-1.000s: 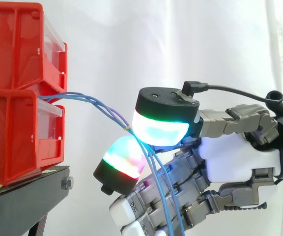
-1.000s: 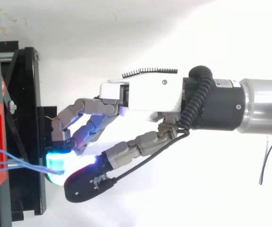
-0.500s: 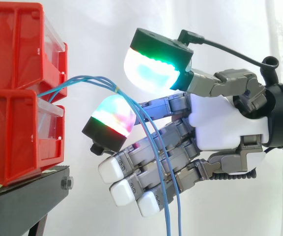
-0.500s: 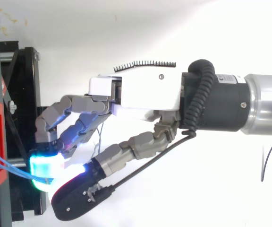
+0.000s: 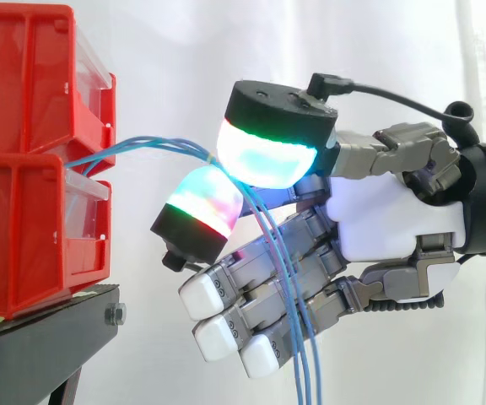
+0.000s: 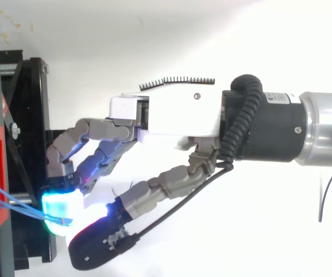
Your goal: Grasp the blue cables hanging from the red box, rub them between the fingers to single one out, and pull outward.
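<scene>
The hand's (image 5: 391, 221) fingers (image 5: 201, 211) pinch the blue cables (image 5: 163, 144) trailing out of the stacked red bins (image 5: 24, 211).

The robot hand (image 5: 395, 224) is closing again: its upper glowing pad (image 5: 264, 156), lifted clear half a second ago, is coming back down onto the blue cables (image 5: 154, 145) and pinching them against the lower pad (image 5: 202, 202). The cables, curving downward a second ago, are now arching out of the red box (image 5: 24, 211), and the hand is sitting closer to it.
</scene>
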Controlling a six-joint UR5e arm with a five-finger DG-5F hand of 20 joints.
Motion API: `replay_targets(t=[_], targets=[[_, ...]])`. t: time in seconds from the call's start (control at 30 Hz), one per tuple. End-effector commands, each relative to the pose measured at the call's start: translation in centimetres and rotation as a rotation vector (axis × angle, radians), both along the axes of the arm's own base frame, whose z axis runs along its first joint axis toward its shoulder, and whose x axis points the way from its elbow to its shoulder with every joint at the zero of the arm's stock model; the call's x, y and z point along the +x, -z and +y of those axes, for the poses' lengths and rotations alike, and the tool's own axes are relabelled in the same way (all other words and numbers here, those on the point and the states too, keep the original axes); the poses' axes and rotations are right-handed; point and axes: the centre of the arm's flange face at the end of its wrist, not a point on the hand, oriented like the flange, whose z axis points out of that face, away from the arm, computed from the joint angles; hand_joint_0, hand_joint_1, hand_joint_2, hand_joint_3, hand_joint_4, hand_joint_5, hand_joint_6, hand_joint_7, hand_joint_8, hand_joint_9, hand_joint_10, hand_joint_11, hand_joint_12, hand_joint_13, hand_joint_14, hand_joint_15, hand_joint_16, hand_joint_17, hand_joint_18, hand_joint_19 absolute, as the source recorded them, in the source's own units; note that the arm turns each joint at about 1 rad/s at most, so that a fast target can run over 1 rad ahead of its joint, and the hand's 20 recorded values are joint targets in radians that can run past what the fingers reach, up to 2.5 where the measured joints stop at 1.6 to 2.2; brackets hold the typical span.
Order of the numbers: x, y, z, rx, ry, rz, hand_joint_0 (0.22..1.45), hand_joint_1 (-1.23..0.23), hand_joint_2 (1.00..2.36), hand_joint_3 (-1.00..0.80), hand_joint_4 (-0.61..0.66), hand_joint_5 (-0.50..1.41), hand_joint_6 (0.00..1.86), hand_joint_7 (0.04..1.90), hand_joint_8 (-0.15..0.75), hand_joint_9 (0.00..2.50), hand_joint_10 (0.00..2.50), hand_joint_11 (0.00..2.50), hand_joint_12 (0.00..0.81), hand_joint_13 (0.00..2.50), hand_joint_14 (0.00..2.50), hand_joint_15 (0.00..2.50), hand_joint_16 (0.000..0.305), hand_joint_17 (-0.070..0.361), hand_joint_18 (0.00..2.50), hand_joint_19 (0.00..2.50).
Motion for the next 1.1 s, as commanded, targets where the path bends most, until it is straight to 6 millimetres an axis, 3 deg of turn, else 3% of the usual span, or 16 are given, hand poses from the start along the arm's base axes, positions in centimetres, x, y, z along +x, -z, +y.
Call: replay_targets(t=[0.0,0.2,0.57,0.63,1.07], targets=[[-0.02,0.05,-0.01,0.000,-0.001,0.001,0.62,-0.82,1.02,-0.19,0.11,-0.15,0.91,1.05,0.334,0.89,0.01,0.35,0.402,0.78,0.01,0.39,0.050,0.112,0.71,0.43],[0.01,-0.02,0.02,0.002,-0.004,-0.001,0.64,-0.85,1.02,-0.11,0.07,-0.18,0.94,0.99,0.328,0.82,0.01,0.36,0.410,0.77,0.01,0.39,0.050,0.113,0.72,0.42],[-0.44,0.35,0.09,0.064,0.000,0.038,0.74,-0.95,1.01,-0.42,0.17,-0.19,0.94,0.88,0.319,0.78,0.01,0.37,0.404,0.78,0.01,0.39,0.049,0.111,0.75,0.37],[-0.48,0.38,0.10,0.068,-0.001,0.041,0.72,-0.95,1.00,-0.50,0.18,-0.19,0.93,0.89,0.321,0.80,0.01,0.37,0.401,0.78,0.01,0.39,0.049,0.110,0.76,0.38],[-0.48,0.39,0.44,0.080,-0.003,0.042,0.45,-0.80,1.00,-0.50,0.20,-0.14,0.90,1.01,0.381,0.94,0.01,0.36,0.455,0.87,0.01,0.41,0.058,0.130,0.85,0.43]])
